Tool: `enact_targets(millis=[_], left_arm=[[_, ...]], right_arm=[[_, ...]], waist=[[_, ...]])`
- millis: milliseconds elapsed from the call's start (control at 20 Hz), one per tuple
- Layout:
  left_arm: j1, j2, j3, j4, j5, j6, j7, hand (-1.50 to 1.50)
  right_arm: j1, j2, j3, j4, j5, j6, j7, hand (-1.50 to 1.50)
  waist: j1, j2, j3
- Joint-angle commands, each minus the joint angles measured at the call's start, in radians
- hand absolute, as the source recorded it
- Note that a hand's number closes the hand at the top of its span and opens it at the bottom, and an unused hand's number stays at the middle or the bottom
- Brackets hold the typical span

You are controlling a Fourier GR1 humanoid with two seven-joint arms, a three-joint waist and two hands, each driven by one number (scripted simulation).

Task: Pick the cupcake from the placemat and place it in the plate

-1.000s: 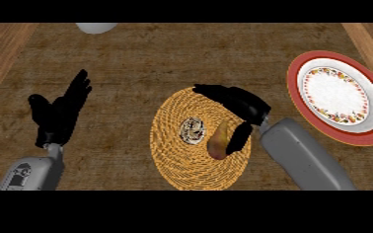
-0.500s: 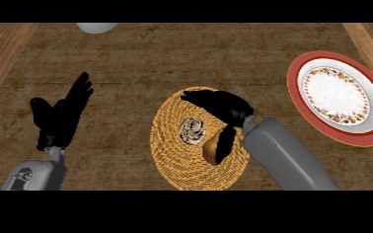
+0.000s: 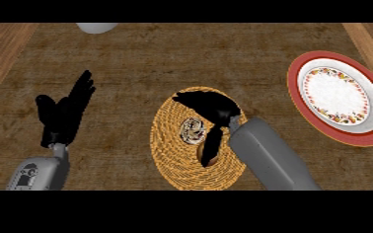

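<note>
The cupcake [image 3: 194,130] sits on the round woven placemat [image 3: 175,163], so the pick is not yet done and nothing has reached the plate [image 3: 331,64]. The right hand [image 3: 211,106] hangs over the placemat's upper part, its fingers bent downward and toward the cupcake, which lies just below and to the left of the palm, beside the thumb [image 3: 212,145] that runs down along the cupcake's right side. The cupcake shows in the gap between fingers and thumb. Whether any finger touches it cannot be told from this steep view, and nothing has closed around it; the hand reads as cupped and ready rather than gripping.

The red-rimmed plate with a floral band lies well to the right of the right hand, near the view's right edge, with bare counter [image 3: 146,59] between it and the placemat. Its white centre holds nothing.

The left hand [image 3: 64,113] rests at the view's left, fingers straight and up, well apart from the placemat.

As a judgement, the task is in its early stage: the approach looks nearly complete, while the grasp, the lift, the carry to the right and the release onto the plate all remain.

A pale rounded object [image 3: 97,27] shows at the top edge, beyond both hands; what it is cannot be told.
</note>
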Motion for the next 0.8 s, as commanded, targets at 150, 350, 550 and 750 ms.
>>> enact_targets(millis=[150, 350, 550, 750], left_arm=[[-0.035, -0.034, 0.022, 0.028, -0.016, -0.006, 0.001, 0.0], [0.026, -0.004, 0.035, -0.02, -0.029, -0.035, -0.005, 0.0], [0.045, -0.042, 0.018, -0.054, -0.036, -0.011, 0.016, 0.0], [0.041, 0.001, 0.055, -0.036, -0.02, -0.077, 0.005, 0.0]], right_arm=[[-0.024, 0.029, -0.036, 0.156, 0.113, -0.066, -0.098, -1.5], [-0.059, 0.084, -0.01, 0.159, 0.132, -0.002, -0.043, -1.5], [0.003, 0.051, 0.046, 0.116, 0.158, 0.058, -0.146, 1.5], [0.026, 0.084, 0.038, 0.104, 0.187, 0.023, -0.171, 1.5]], waist=[[0.001, 0.003, 0.001], [0.004, 0.002, 0.001], [-0.001, 0.0, 0.001], [-0.001, 0.001, 0.001]])
